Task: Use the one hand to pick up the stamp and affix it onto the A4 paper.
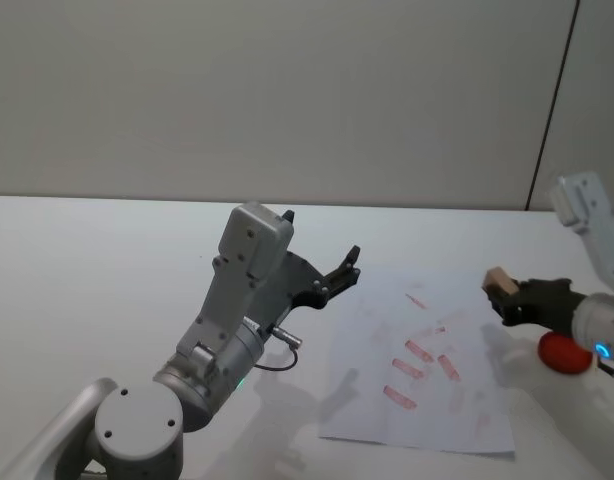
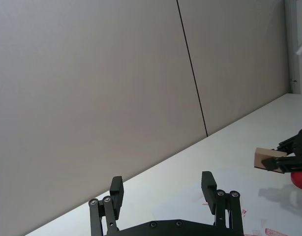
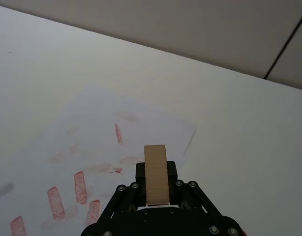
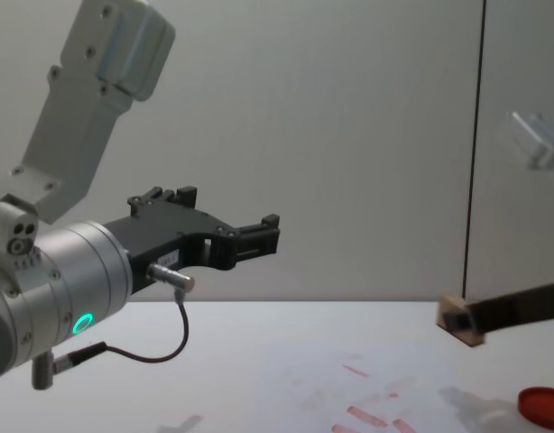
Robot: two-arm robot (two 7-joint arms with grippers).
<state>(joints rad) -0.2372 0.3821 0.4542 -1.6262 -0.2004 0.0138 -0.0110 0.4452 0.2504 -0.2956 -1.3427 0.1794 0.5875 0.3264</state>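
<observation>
Nearest me, the A4 paper's front edge lies on bare table, with red marks clustered mid-sheet. Just off its right edge sits the red ink pad. My right gripper hangs beyond the pad, pinching the stamp in the air by the sheet's far right corner. The left gripper is raised left of the sheet, fingers spread. Beyond, I have open table up to the wall.
</observation>
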